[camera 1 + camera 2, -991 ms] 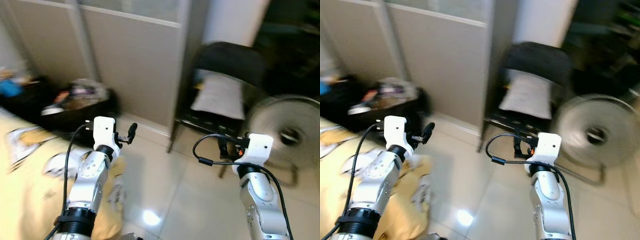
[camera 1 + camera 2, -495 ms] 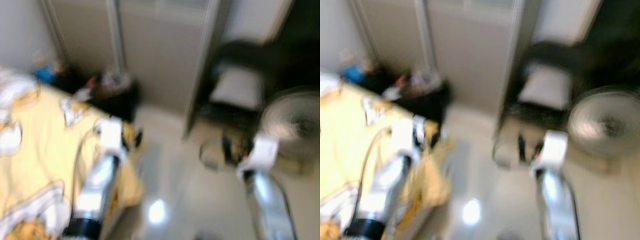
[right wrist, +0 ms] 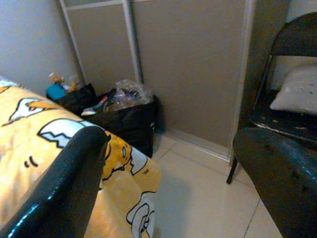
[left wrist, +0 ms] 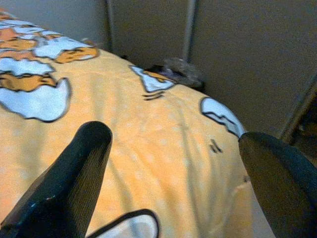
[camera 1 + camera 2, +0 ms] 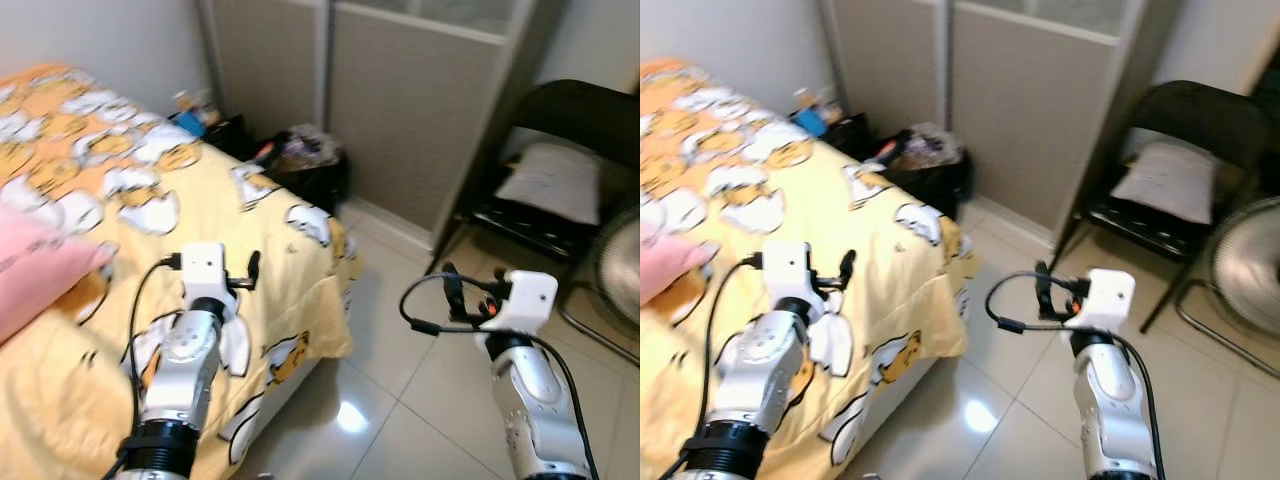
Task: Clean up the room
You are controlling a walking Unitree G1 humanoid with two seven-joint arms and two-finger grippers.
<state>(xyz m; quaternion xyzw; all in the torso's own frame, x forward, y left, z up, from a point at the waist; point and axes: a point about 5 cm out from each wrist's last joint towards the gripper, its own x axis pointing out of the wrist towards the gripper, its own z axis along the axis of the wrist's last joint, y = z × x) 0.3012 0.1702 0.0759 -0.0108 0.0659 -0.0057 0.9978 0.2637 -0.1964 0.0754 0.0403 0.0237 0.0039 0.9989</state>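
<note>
- I am holding my left gripper [image 5: 252, 272] over the bed [image 5: 200, 210], fingers spread, empty.
- I am carrying nothing in my open right gripper [image 5: 450, 290].
- I am judging tidying unstarted: pink pillow [image 5: 35, 275] and full black bag [image 5: 305, 170] untouched.

The right gripper [image 3: 173, 183] holds its two black fingers [image 3: 59, 188] wide apart, empty. Between them lies pale tiled floor [image 3: 198, 198]. A bed [image 3: 44, 163] corner with a yellow egg-print sheet sits by one finger. A full black bag [image 3: 124, 119] stands against beige sliding doors [image 3: 188, 64]. A black folding chair [image 3: 292, 74] carries a white cushion [image 3: 297, 96].
</note>
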